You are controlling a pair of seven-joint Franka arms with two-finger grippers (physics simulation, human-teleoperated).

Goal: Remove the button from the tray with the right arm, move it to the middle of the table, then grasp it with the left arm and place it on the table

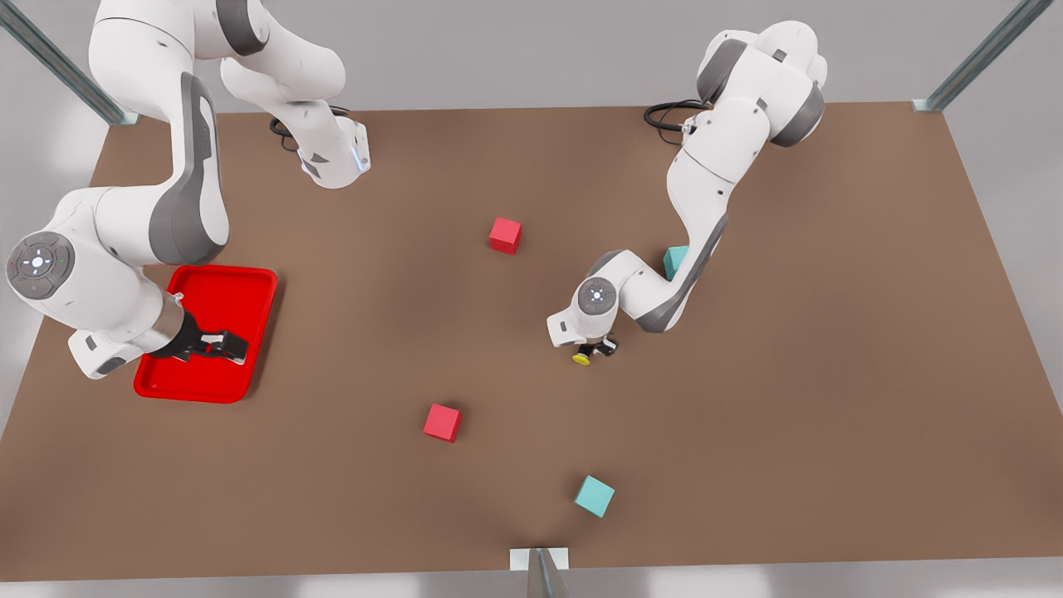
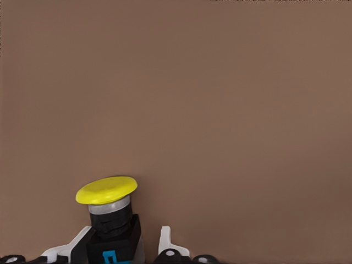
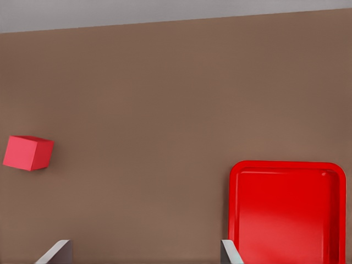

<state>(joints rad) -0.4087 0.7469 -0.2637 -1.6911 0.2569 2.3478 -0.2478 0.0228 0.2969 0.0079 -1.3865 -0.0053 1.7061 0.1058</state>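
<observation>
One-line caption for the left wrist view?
Left gripper holds the yellow-capped button low over the bare brown table.

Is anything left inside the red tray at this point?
No object shows in the tray; the right gripper hangs over it, open, hiding part of the floor. The button is in the left gripper.
</observation>
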